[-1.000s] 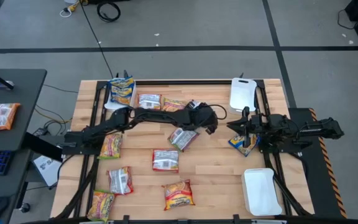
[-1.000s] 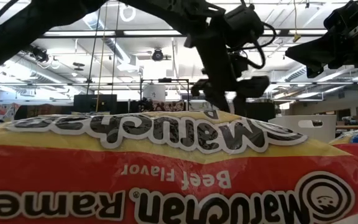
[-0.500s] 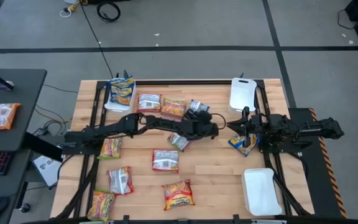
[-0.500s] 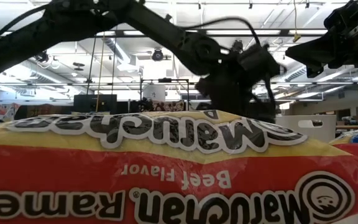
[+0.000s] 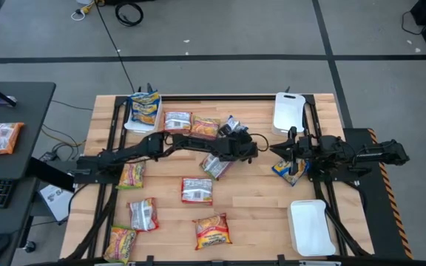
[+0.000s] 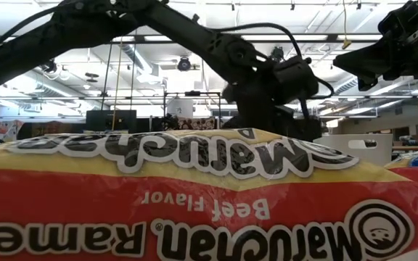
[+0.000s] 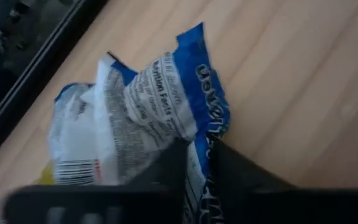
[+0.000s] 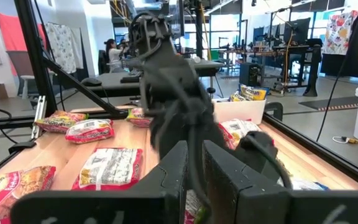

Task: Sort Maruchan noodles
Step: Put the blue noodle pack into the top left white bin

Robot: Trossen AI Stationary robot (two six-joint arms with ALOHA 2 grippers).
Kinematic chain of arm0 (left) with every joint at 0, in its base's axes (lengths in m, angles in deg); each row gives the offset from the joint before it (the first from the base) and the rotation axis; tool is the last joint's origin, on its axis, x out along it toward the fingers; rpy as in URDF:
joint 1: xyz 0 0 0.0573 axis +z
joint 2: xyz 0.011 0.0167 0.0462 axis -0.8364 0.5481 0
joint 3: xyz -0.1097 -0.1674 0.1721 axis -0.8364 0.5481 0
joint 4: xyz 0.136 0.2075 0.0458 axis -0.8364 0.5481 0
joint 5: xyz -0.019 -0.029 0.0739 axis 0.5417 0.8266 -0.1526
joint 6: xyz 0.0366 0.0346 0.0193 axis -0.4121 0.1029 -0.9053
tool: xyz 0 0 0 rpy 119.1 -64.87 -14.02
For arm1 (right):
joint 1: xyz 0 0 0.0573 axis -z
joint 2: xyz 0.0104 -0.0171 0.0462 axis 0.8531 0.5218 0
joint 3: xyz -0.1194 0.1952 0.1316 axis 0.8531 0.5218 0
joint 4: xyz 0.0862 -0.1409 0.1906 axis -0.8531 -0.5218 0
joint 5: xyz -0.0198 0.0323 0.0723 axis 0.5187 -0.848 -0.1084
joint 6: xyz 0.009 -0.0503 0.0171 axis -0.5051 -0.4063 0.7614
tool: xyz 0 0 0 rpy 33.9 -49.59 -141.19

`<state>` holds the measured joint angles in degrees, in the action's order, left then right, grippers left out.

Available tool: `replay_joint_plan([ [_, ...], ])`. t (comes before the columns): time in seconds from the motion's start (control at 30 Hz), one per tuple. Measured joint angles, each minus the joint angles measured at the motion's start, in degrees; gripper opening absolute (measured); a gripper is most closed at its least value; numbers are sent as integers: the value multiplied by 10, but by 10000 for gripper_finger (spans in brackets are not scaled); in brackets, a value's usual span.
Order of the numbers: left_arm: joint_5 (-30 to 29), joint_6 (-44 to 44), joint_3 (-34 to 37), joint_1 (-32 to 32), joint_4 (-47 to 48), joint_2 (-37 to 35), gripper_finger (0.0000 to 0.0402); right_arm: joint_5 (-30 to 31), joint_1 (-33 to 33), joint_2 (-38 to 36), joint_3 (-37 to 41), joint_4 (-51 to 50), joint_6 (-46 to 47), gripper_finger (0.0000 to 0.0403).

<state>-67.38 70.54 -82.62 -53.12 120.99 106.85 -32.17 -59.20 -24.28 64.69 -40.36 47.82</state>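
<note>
At table centre, left gripper (image 5: 220, 157) now clamped on blue-white packet (image 7: 160, 118), previously hovering wide; right gripper (image 5: 296, 151) unchanged, narrow.

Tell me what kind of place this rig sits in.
Probably a robotics lab or open workshop: a wooden table strewn with noodle packets, a concrete floor marked with dark lines, and rows of workbenches under ceiling lights beyond it.

We see a wooden table (image 5: 257, 214) on a grey floor (image 5: 220, 29). A white tray (image 5: 288, 112) sits at the table's far right corner and a second white tray (image 5: 310, 226) at its near right edge. A dark desk (image 5: 9, 125) stands off the table's left side. In the right wrist view, a person (image 8: 113, 52) stands far back in the room.
</note>
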Motion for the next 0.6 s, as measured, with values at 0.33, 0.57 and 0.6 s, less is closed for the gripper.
replay_joint_plan([
  [0.33,158,-169,1,26,23,-120,14,0,0,0,0,0,0,56],
  [0.57,251,-270,0,18,115,-196,14,0,0,0,0,0,0,56],
  [0.6,258,-285,0,16,135,-205,14,0,0,0,0,0,0,56],
])
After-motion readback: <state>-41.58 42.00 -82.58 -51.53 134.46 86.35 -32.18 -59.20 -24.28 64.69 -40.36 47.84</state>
